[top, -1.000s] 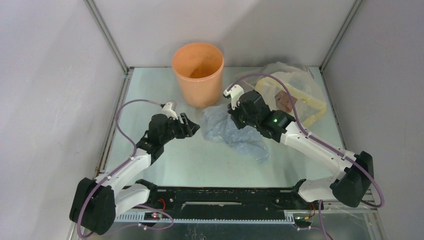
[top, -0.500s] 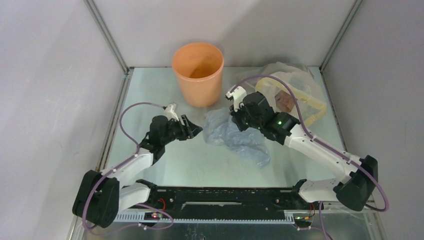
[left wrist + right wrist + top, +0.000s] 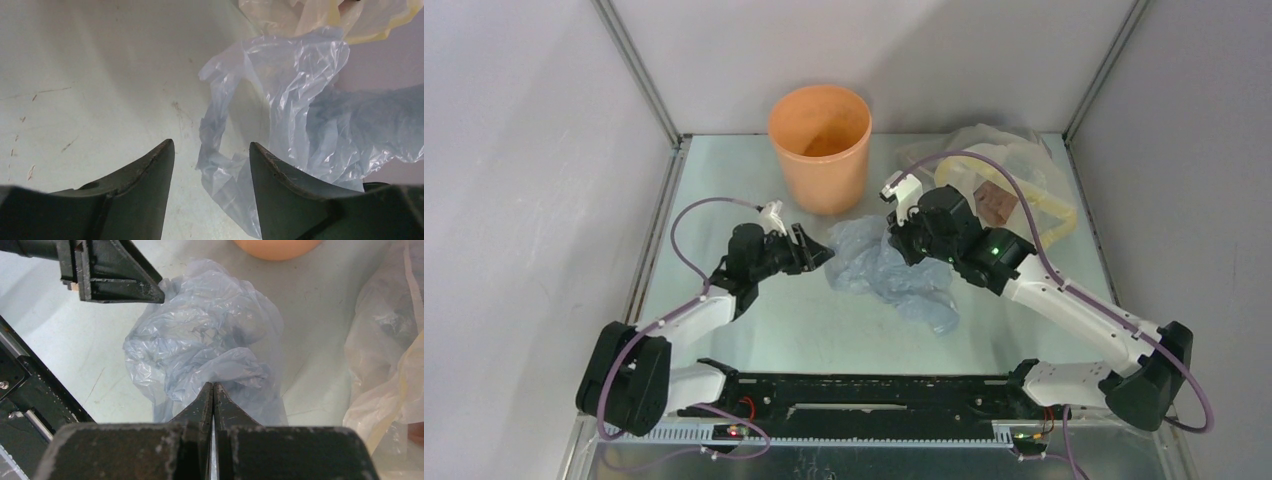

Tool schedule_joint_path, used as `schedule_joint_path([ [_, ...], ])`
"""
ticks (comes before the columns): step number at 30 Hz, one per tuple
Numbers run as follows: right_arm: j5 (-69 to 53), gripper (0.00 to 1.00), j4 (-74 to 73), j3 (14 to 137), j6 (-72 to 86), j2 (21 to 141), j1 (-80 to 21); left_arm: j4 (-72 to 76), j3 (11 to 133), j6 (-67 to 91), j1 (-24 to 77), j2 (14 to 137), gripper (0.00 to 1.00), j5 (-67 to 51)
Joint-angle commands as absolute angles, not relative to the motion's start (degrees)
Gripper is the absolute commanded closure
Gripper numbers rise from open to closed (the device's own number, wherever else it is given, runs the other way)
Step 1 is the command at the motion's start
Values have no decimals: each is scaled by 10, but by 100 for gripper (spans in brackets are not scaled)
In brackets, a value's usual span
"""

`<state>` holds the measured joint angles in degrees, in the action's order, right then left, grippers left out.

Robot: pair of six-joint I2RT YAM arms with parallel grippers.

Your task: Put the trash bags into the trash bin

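The trash bag [image 3: 876, 268], thin pale blue-grey film, lies crumpled mid-table in front of the orange trash bin [image 3: 819, 140]. My right gripper [image 3: 213, 385] is shut, its tips pinching a raised fold of the trash bag [image 3: 200, 335]; in the top view its wrist [image 3: 929, 225] hides the jaws. My left gripper [image 3: 816, 252] stands open at the bag's left edge. In the left wrist view a loop of the bag [image 3: 295, 95] reaches between the left gripper's [image 3: 211, 146] two fingers without being clamped. The left fingers [image 3: 117, 277] also show in the right wrist view, next to the bin's base [image 3: 277, 246].
A bulky clear-and-yellow plastic bundle [image 3: 1014, 180] with a brown patch sits at the back right, behind the right arm; it also shows as the bundle [image 3: 390, 345] and the bundle [image 3: 325, 15] in the wrist views. Enclosure walls stand close on both sides, and a black rail [image 3: 874, 392] runs along the near edge.
My left gripper has slid slightly right, still at the bag's left edge. The right arm has shifted slightly right and towards the near edge, and the bag lies much as before under it.
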<state>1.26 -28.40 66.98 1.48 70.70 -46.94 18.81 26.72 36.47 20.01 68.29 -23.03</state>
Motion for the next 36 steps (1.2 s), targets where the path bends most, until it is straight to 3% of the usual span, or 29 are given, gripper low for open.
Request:
schedule_joint_path([
  [1,-2,100,-280,673,10,678,-477,217,295,367,196,704,38,-255],
  [15,-30,100,-272,673,20,664,-477,277,298,389,197,745,37,-318],
  [17,-34,100,-273,673,20,664,-477,291,297,394,197,751,45,-329],
  [20,-27,100,-273,673,25,664,-477,299,298,391,195,759,81,-328],
  [22,-6,100,-275,674,32,659,-476,269,294,383,186,752,98,-297],
  [30,91,100,-289,673,104,586,-405,201,240,380,115,717,100,-224],
  [36,50,100,-294,665,176,529,-264,163,218,372,92,680,100,-187],
])
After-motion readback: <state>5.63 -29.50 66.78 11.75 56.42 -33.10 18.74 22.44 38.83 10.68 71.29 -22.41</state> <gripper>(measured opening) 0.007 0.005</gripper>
